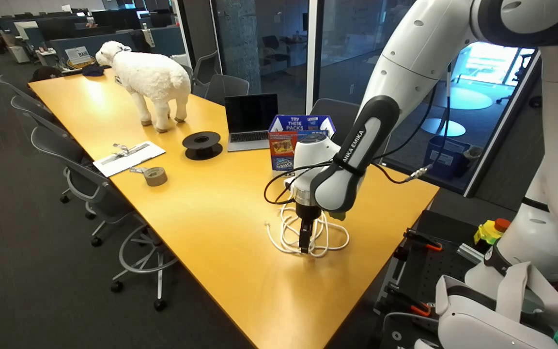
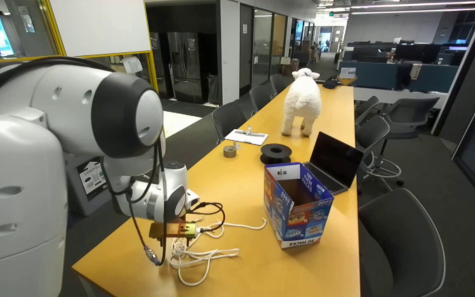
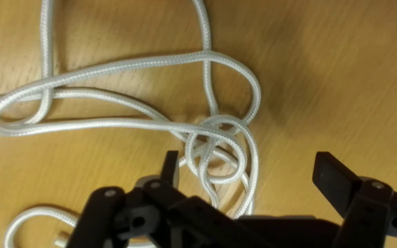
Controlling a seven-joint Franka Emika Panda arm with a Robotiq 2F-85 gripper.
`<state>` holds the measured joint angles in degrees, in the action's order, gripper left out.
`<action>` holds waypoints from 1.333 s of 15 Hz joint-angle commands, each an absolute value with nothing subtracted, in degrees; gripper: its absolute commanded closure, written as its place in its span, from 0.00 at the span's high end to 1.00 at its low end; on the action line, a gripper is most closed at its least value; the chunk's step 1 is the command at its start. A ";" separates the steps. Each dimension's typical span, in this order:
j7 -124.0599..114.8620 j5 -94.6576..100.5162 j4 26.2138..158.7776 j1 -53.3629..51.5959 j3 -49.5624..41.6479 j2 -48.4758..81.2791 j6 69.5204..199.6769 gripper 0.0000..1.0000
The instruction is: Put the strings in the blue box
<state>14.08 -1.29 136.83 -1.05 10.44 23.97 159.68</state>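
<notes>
- So our loose tangle of white braided cord (image 3: 115, 122) is on the yellow wooden table (image 1: 211, 208), near the open-topped blue printed cardboard box (image 2: 303, 227).
- We've got the black two-fingered gripper (image 3: 246, 165) spread wide, pointing down.

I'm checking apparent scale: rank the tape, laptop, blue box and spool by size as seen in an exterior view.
Largest to smallest, in an exterior view:
blue box
laptop
spool
tape
The blue box looks nearest the camera, which may exaggerate its lead.
</notes>
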 commanded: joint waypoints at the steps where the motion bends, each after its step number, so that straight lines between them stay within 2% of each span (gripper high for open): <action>1: 13.78 1.41 135.90 -1.94 8.69 27.29 163.10 1.00; 20: 11.95 8.57 133.10 -5.49 3.65 31.68 167.56 1.00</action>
<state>13.83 6.72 134.10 -4.07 4.99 30.83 166.29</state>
